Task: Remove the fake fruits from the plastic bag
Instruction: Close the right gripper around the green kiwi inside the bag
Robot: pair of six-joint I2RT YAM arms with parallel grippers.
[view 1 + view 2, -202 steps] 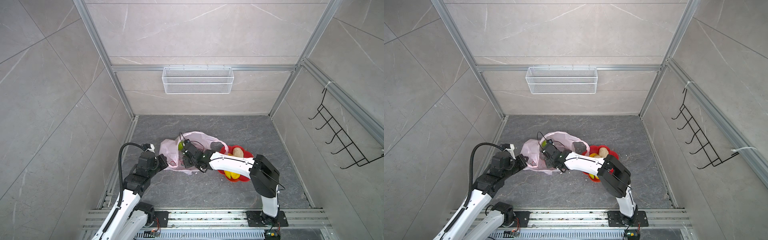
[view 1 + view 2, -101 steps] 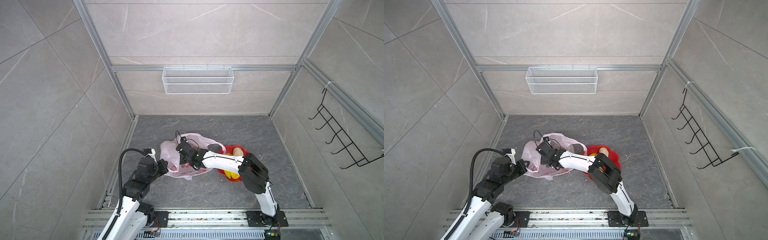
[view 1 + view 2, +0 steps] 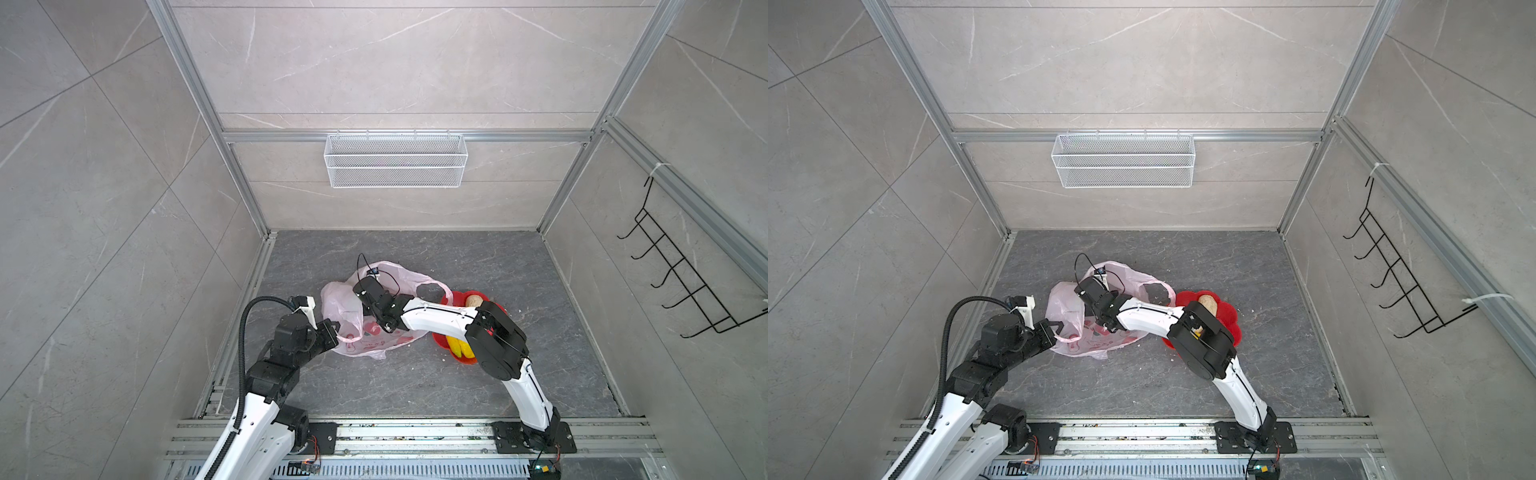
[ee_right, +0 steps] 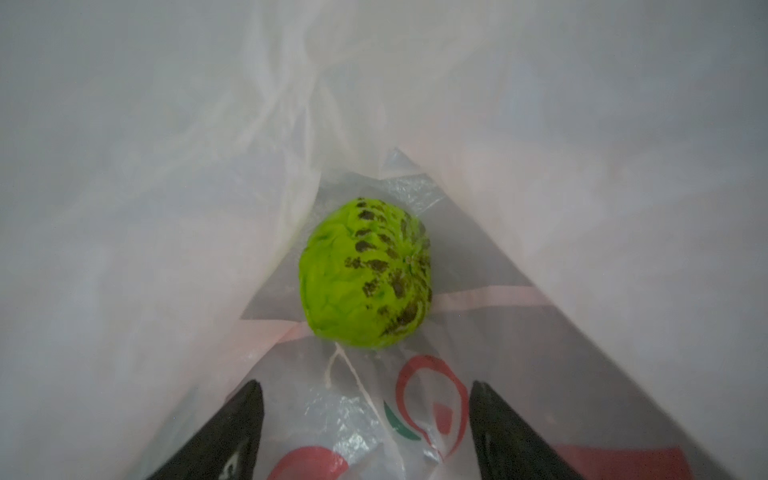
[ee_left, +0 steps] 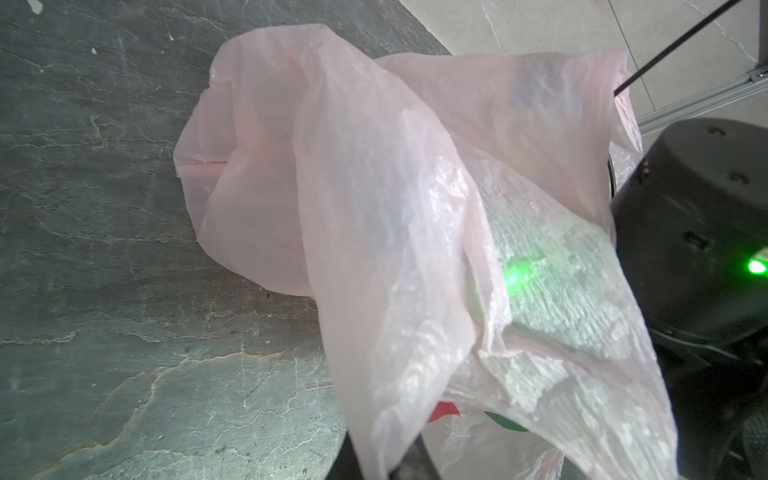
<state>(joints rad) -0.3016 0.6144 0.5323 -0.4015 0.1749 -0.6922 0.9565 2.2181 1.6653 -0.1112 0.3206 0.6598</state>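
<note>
Shut tight on the plastic bag (image 3: pixel 348 305), the left claw (image 3: pixel 332 329) pinches the film at the bag's left edge, its fingertips mostly buried in the folds in both top views. From the left wrist camera the plastic bag (image 5: pixel 374 208) hangs across most of the frame and hides what lies inside; a green glow (image 5: pixel 515 274) shows through it, beside a green lamp (image 5: pixel 756 266) on the right arm's black housing. The bag lies crumpled on the grey counter (image 3: pixel 415 382), left of centre. The right claw (image 4: pixel 370 436) is pushed into its mouth and cannot be made out from above; its own camera shows two black fingers (image 4: pixel 232 440) spread wide with nothing between them. Ahead of them, touching neither, the bumpy green ball (image 4: pixel 365 272) sits in the bag's far corner. Red fruit outlines (image 4: pixel 442 417) with a green leaf are printed on the film; smaller red marks (image 3: pixel 374 343) are too fine to read. Right of the bag, a red flower-shaped dish (image 3: pixel 451 296) holds a beige lumpy piece (image 3: pixel 473 300) and a banana (image 3: pixel 457 348), both partly hidden by the right arm's elbow. A white wire mesh basket (image 3: pixel 395 160) hangs on the back wall, a black hook rack (image 3: pixel 701 286) on the right wall
</note>
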